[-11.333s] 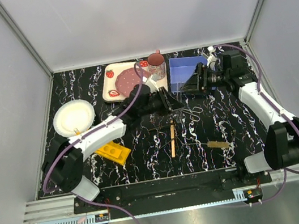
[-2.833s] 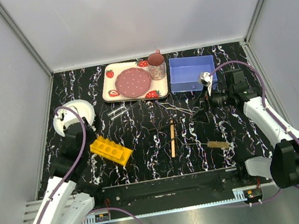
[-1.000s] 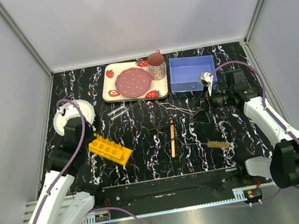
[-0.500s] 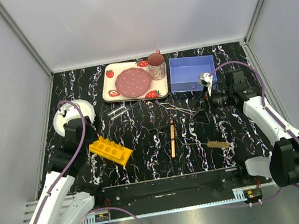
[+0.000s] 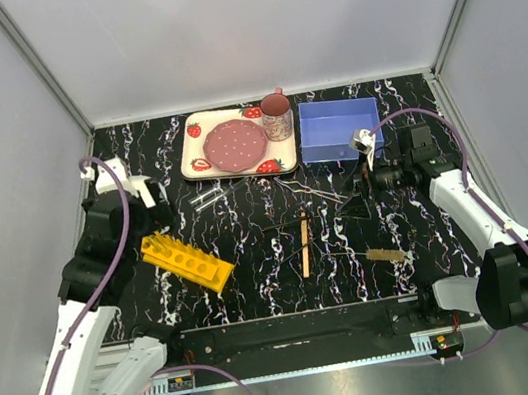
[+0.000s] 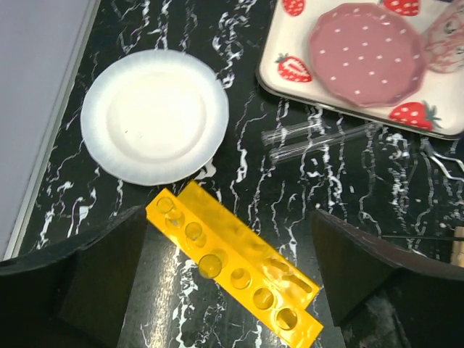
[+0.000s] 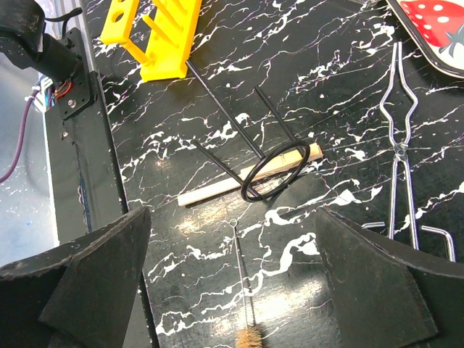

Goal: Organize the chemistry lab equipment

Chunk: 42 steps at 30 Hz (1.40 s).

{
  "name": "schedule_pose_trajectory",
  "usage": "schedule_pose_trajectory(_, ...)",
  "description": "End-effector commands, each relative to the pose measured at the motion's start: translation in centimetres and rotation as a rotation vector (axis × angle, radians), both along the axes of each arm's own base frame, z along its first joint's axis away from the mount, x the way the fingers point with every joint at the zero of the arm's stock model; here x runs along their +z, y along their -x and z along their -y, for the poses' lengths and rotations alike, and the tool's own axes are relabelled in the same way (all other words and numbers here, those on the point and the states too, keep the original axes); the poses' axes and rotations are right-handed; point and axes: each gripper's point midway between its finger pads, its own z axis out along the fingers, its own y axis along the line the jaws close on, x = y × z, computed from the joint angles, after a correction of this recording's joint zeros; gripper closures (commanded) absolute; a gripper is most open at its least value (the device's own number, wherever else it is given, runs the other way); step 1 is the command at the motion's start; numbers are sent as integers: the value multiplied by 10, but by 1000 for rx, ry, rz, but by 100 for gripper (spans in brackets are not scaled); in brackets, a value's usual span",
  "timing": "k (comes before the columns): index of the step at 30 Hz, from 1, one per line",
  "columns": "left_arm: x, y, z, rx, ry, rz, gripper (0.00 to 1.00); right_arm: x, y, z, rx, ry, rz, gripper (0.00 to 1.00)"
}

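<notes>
The yellow rack [image 6: 239,268] lies flat on the dark marbled table, its round holes facing up. My left gripper [image 6: 230,286] hangs open high above it, one finger on either side, touching nothing. Two clear glass tubes [image 6: 319,139] lie side by side beyond the rack [image 5: 187,261]. My right gripper [image 7: 232,290] is open and well above the table. The wooden stick [image 7: 239,181] lies under a black wire ring stand [image 7: 274,174]. The wire tongs [image 7: 401,145] lie to the right of the stick.
A round white plate [image 6: 154,116] sits left of the tubes. The strawberry tray [image 5: 199,158] with pink plate and cup stands at the back, with a blue bin [image 5: 334,130] to its right. Grey walls enclose the table.
My left gripper has opened wide and risen and moved left towards the yellow rack, which stays on the table where it was. The left arm now covers the white plate from above. The right arm is still.
</notes>
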Motion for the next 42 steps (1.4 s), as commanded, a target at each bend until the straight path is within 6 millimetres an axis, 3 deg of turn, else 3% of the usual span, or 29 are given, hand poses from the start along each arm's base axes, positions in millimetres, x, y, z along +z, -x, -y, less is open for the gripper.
schedule_pose_trajectory(1,33,-7,24,-151,15,24,1,13,-5,0,17,-11,53,0)
schedule_pose_trajectory(2,44,-9,30,-186,28,39,1,13,-6,0,18,-8,56,0)
schedule_pose_trajectory(5,48,-19,63,-338,73,-17,1,13,-5,0,19,-7,56,0)
schedule_pose_trajectory(8,34,-30,97,-480,134,-125,1,14,-5,1,18,-2,62,1)
schedule_pose_trajectory(10,14,-41,113,-525,161,-220,1,13,-4,1,17,4,62,0)
schedule_pose_trajectory(12,5,-49,122,-555,164,-262,1,14,-4,2,15,9,69,0)
schedule_pose_trajectory(16,-34,-77,132,-593,111,-386,1,14,-4,3,16,13,76,0)
schedule_pose_trajectory(26,-122,-124,118,-591,-122,-611,15,9,-5,4,17,26,63,0)
schedule_pose_trajectory(30,-137,-146,105,-530,-190,-640,23,8,-5,4,20,29,60,0)
schedule_pose_trajectory(34,-147,-165,94,-480,-201,-657,38,8,-5,3,21,28,57,0)
schedule_pose_trajectory(42,-169,-180,82,-442,-189,-705,45,7,-5,4,23,32,55,0)
